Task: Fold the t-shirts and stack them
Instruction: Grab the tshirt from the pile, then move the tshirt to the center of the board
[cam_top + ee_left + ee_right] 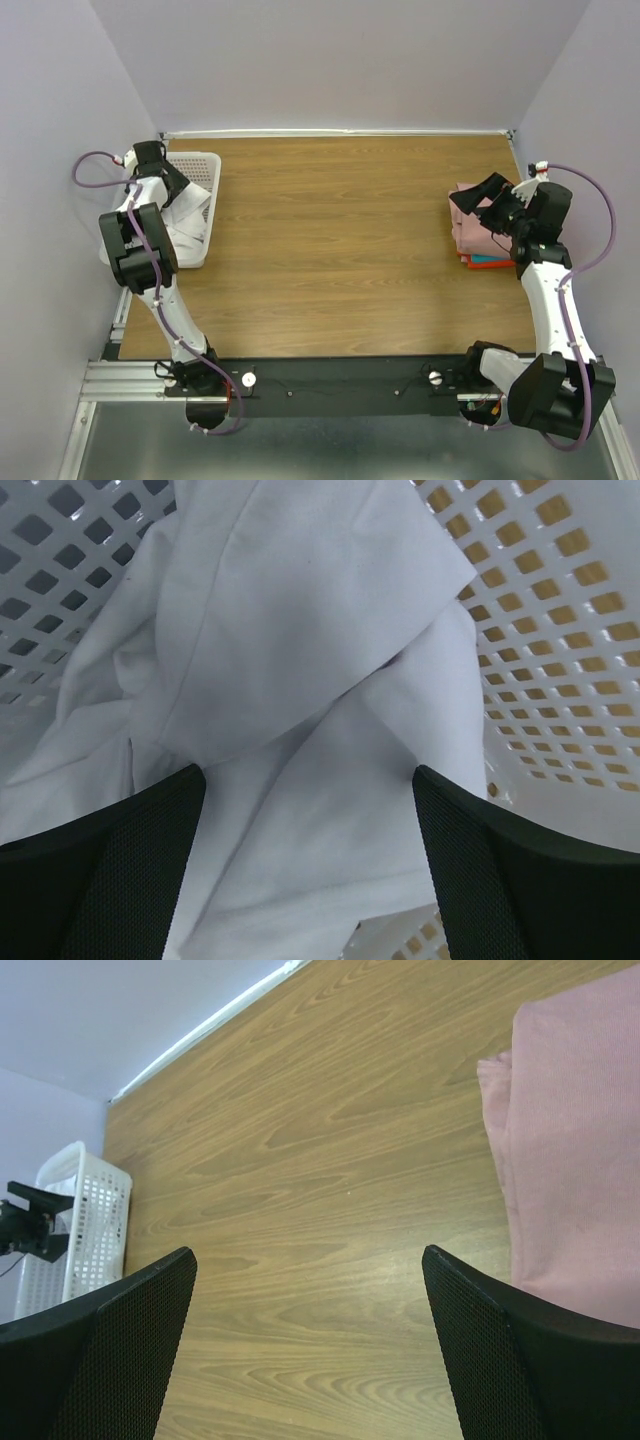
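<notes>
The white t-shirt (300, 680) lies crumpled inside the white perforated basket (560, 630); it also shows in the top view (188, 222). My left gripper (310, 880) is open and hovers just above the shirt, its jaws wide apart with cloth between them but not pinched; in the top view it (168, 178) is over the basket. The folded pink t-shirt (468, 228) tops a stack at the table's right edge, with thin blue (484, 259) and red-orange (490, 266) edges under it. My right gripper (478, 203) is open above the stack's left edge (580, 1140), holding nothing (310, 1360).
The basket (200, 215) stands at the table's far left edge. The wooden table (340, 230) spans the space between basket and stack. Grey walls close in at the back and on both sides. The left arm (30, 1225) shows far off in the right wrist view.
</notes>
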Motion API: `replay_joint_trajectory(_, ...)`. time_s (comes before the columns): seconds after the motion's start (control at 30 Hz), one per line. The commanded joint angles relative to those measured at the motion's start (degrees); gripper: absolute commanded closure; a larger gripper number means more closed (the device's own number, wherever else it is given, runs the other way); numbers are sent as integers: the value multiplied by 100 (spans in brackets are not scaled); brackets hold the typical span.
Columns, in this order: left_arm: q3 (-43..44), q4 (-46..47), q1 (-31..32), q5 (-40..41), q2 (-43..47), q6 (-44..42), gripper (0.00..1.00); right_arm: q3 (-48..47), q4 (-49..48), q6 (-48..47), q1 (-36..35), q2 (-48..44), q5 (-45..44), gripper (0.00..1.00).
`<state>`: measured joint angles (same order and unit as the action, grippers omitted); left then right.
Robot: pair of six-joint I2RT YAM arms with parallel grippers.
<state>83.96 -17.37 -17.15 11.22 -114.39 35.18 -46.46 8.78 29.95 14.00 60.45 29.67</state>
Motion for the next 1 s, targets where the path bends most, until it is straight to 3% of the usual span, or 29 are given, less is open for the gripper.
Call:
replay_joint_trajectory(0.0,269,-136,-34,90,-407,-20,12,23,54,-77,41,-15,65,0)
replay_joint_trajectory(0.07,410,-205,-25,4,-592,-20,14,31,54,-95,41,-24,65,0)
replay_joint_trajectory(0.17,568,-241,-26,-129,-874,-37,29,40,63,-113,41,-59,48,0)
replay_joint_trajectory(0.2,577,-215,-34,-164,-909,-37,44,49,72,-113,41,-68,39,0)
replay_joint_trajectory(0.27,621,-241,-34,-295,-919,-116,64,58,72,-113,41,-85,56,0)
replay_joint_trajectory(0.3,630,-250,-26,-331,-892,-169,99,58,72,-121,41,-86,74,0)
replay_joint_trajectory(0.43,516,-391,-26,-437,-402,-240,100,40,72,-113,41,-164,153,0)
replay_joint_trajectory(0.63,24,-329,-26,-393,1399,-187,100,84,107,361,41,-287,144,0)
replay_joint_trajectory(0.7,-142,-320,18,-341,2135,-73,100,154,151,931,41,-375,354,0)
replay_joint_trajectory(0.77,-205,-338,80,-183,2569,32,100,163,124,724,41,-454,565,0)
replay_joint_trajectory(0.9,-179,-461,378,-366,3517,156,100,198,133,362,41,-823,408,0)
replay_joint_trajectory(0.97,-56,-461,895,-323,3765,121,100,268,133,309,41,-1069,355,0)
